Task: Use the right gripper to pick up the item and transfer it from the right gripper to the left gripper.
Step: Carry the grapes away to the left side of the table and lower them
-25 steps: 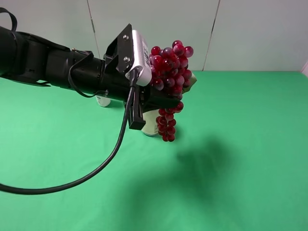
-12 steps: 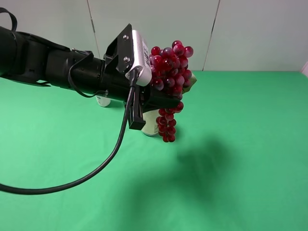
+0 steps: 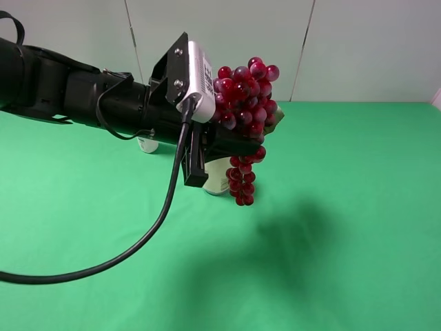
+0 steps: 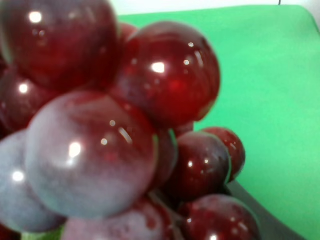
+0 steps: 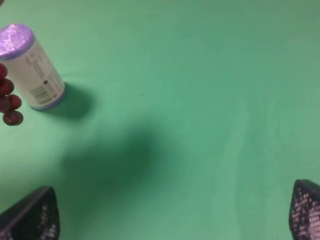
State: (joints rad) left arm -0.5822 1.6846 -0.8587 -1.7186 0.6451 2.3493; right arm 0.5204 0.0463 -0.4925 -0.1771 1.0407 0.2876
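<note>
- Item: bunch of grapes [image 3: 244, 96], dark red, one piece, with a short tail of berries hanging below the main cluster.
- Location of item: in the air, well above the green worktop [image 3: 358, 207], at the end of the left arm. No part of it touches the worktop.
- Left tool [image 3: 242, 140]: closed on the bunch of grapes. A dark finger runs under the cluster, and in the left wrist view the berries fill the left and lower part of the picture, pressed close to the camera. The grip itself is mostly hidden behind the wrist camera housing.
- Right tool [image 5: 167, 220]: fingers spread wide with nothing between them, looking down on bare worktop. It is not seen in the high view. Only a few berries show at the edge of its wrist view.
- Other item: white bottle with purple cap [image 5: 32, 67], upright on the worktop, standing behind the hanging tail of grapes in the high view; no part in the task.
- Status, as judged: pick-up done and hand-over done, the bunch carried by the left arm alone. Nothing of substance is left.
</note>
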